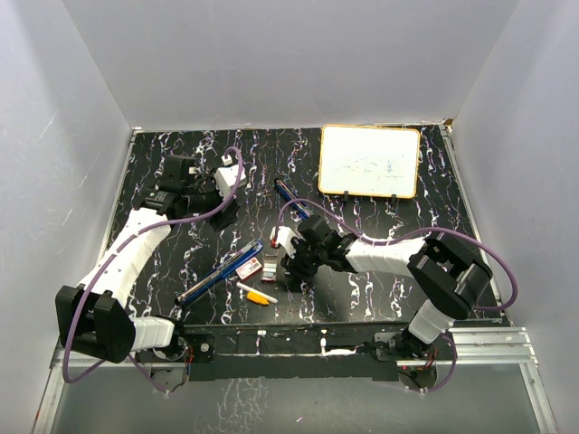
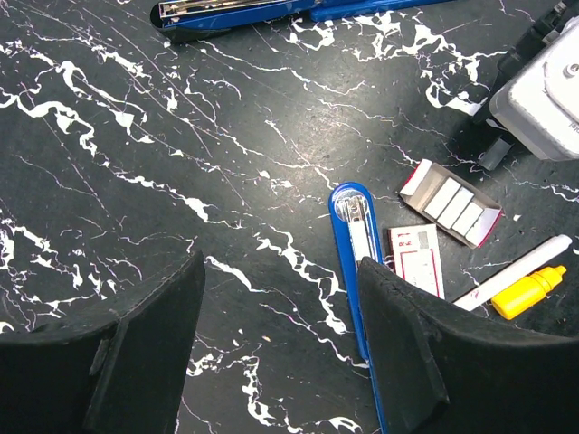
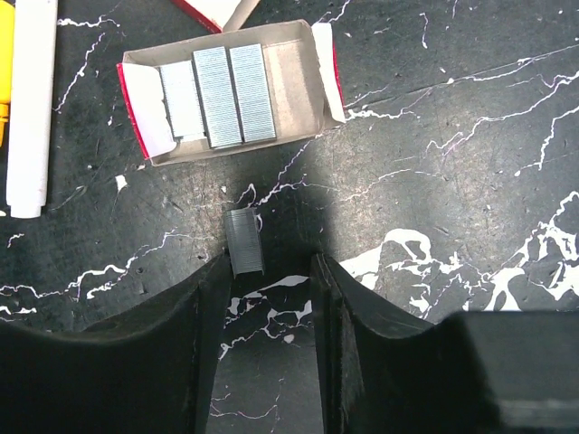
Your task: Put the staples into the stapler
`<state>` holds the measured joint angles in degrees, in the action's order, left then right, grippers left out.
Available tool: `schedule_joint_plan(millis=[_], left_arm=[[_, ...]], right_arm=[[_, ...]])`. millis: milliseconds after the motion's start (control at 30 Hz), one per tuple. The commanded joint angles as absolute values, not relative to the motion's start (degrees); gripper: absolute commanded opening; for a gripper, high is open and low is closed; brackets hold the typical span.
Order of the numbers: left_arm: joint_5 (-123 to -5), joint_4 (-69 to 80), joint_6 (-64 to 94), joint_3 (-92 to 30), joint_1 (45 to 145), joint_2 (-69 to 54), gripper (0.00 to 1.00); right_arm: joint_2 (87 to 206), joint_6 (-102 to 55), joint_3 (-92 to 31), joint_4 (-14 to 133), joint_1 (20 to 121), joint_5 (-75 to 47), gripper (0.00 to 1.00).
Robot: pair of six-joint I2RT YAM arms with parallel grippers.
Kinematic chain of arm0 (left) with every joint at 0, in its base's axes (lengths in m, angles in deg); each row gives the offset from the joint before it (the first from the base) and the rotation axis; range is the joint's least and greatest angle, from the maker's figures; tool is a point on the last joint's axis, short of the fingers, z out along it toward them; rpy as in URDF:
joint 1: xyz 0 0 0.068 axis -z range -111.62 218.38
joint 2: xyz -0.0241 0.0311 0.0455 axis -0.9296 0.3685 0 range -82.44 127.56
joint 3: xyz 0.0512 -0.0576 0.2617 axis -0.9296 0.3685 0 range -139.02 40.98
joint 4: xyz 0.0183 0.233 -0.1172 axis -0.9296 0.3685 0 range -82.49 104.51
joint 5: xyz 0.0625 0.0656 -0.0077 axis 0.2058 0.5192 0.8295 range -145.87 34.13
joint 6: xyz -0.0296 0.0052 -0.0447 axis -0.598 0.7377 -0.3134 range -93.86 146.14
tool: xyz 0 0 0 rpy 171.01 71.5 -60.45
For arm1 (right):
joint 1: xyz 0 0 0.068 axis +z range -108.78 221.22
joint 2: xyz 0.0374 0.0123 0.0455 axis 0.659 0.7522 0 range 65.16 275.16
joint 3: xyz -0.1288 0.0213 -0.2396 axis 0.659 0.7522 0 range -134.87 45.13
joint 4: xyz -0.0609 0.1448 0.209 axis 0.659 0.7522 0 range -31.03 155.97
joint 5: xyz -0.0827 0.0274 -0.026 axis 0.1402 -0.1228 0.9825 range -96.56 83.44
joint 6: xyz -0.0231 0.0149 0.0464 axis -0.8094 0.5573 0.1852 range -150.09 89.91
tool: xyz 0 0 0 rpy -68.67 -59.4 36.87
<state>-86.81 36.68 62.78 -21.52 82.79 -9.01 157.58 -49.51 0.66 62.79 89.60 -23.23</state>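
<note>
Strip (image 3: 244,240) lies between fingers of my right gripper (image 3: 270,262), long axis toward the box (image 3: 298,81); jaws apart, contact unclear. Left gripper (image 2: 280,267) gapes, one finger hiding the stapler (image 2: 342,237) end.

We see a whiteboard (image 1: 371,161) at the table's (image 1: 271,154) far right, an opened stapler (image 1: 222,269) left of the staple box (image 3: 226,90), staple strips (image 3: 217,95) side by side inside that box, one loose strip (image 3: 244,242) on the table just beside it, a marker (image 1: 257,293) nearer us, another stapler (image 1: 291,197) farther back.
</note>
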Motion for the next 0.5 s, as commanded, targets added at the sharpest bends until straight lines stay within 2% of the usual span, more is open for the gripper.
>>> schedule_joint_plan(millis=[0,233,467], left_arm=[[-87.3,37.2,63.3,-23.3,82.5,-10.4,0.67],[-87.7,37.5,63.4,-23.8,82.5,-10.2,0.67],[-87.9,37.7,63.7,-23.4,82.5,-10.3,0.68]], right_arm=[[157.5,-52.1,1.3,62.8,90.0,-23.8,0.42],[158.5,-55.7,0.1,64.5,90.9,-27.1,0.43],[158.9,-57.5,0.0,65.4,91.0,-27.2,0.36]])
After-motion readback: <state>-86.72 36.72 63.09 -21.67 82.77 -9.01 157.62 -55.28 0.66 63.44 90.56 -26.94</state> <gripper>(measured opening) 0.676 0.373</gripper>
